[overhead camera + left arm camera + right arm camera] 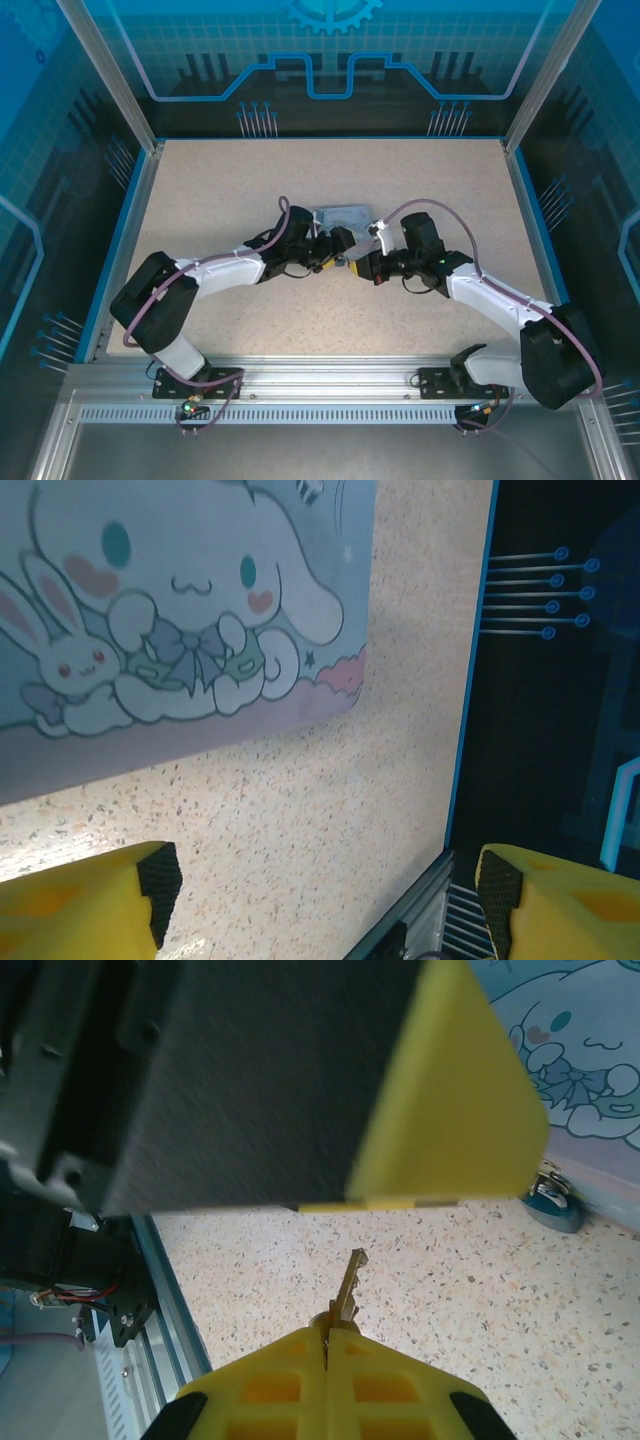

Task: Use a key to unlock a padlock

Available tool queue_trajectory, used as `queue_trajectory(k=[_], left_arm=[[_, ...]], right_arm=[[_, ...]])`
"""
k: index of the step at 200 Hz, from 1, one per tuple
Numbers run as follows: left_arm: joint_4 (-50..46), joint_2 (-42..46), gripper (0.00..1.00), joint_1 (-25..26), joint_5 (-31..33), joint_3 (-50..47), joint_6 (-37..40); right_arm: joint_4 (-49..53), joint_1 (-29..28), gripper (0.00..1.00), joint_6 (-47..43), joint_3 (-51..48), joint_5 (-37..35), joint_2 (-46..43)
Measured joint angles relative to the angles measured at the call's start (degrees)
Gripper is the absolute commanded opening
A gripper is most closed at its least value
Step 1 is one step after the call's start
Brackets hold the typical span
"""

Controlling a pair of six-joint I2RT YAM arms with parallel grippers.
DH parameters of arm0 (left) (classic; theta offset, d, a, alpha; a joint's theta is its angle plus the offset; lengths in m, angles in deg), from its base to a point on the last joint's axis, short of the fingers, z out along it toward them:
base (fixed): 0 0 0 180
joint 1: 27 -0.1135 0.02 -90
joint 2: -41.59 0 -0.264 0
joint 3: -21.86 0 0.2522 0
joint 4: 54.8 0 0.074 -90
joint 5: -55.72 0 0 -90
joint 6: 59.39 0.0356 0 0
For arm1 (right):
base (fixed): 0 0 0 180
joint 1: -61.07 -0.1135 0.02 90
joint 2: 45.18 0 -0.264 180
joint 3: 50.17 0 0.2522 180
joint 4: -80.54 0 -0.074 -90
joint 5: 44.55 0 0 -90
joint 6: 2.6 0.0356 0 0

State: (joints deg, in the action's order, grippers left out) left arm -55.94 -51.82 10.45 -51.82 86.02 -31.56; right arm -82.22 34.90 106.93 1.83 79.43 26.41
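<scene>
Key: pinched by its bow in the right gripper, blade pointing straight ahead out of the yellow fingers, over the speckled table, nothing touching the blade.
Right gripper: clamped tight on the key, no gap between the pads; from overhead it sits nose to nose with the left gripper at mid-table.
Padlock: ahead and to the right of the key tip, a small bluish-dark piece on the table, just beside the lower edge of the box. Whether the two touch cannot be told. It is partly hidden behind the left gripper's finger, and its keyhole cannot be made out.
Left gripper: spread wide and holding nothing, its yellow fingers at the two bottom corners of its own camera. In the right wrist view one finger looms above and ahead of the key.
Box: pale blue, printed with cartoon rabbits, lying flat ahead and to the left of the left gripper's open span.
Edges: the blue table border runs along the right of the left gripper, with dark wall beyond it. A metal rail lies to the left of the right gripper.
Open room: bare table stretches between the key tip and the padlock, crowded from above by the left finger. Bare table also lies ahead of the left gripper, between box and border.
</scene>
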Motion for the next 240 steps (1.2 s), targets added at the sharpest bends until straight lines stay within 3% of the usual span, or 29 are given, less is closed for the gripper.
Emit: queue_trajectory(k=[154,162,171,178,221,240], left_arm=[[1.2,-0.5,0.22,0.7,-0.8,0.0,-0.8],[1.4,-0.5,0.26,0.8,-0.9,0.0,-0.8],[1.5,-0.6,0.46,0.9,-0.9,0.0,-0.8],[1.4,-0.7,0.54,1.0,-0.9,0.0,-0.7],[0.7,-0.9,0.56,1.0,-0.5,0.0,-0.7],[0.5,-0.9,0.64,1.0,-0.3,0.0,-0.7]], right_arm=[[-0.2,0.5,0.00,0.0,0.0,-0.3,0.7],[-0.2,0.5,0.00,0.0,0.0,-0.4,0.9],[-0.2,0.5,0.00,0.0,0.0,-0.5,1.0],[-0.2,0.5,0.00,0.1,0.0,-0.5,1.1],[-0.6,0.7,0.00,0.2,0.0,-0.5,1.4],[-0.8,0.7,0.00,0.3,0.0,-0.5,2.1]])
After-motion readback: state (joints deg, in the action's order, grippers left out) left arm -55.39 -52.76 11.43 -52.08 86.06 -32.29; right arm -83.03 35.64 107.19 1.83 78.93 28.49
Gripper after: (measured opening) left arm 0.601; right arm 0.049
